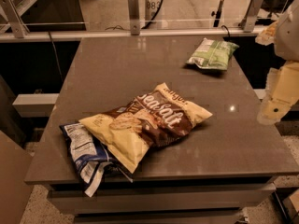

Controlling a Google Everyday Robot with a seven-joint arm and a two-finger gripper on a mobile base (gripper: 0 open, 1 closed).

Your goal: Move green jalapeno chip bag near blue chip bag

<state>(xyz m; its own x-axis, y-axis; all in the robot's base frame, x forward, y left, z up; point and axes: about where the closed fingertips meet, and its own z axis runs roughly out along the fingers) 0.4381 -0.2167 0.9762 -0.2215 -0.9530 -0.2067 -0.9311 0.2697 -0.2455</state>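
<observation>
The green jalapeno chip bag (212, 54) lies flat at the far right of the grey table (121, 73), near the back edge. The blue chip bag (86, 155) lies at the front left corner, partly under a large yellow and brown "Sea Salt" bag (147, 122), with its white edge hanging over the table's front. My gripper (276, 99) hangs at the right edge of the view, beyond the table's right side, about level with the middle of the table and in front of and to the right of the green bag. It holds nothing that I can see.
The "Sea Salt" bag lies across the middle front of the table, between the two small bags. A glass railing with metal posts (134, 13) runs behind the table. A low ledge (35, 104) stands to the left.
</observation>
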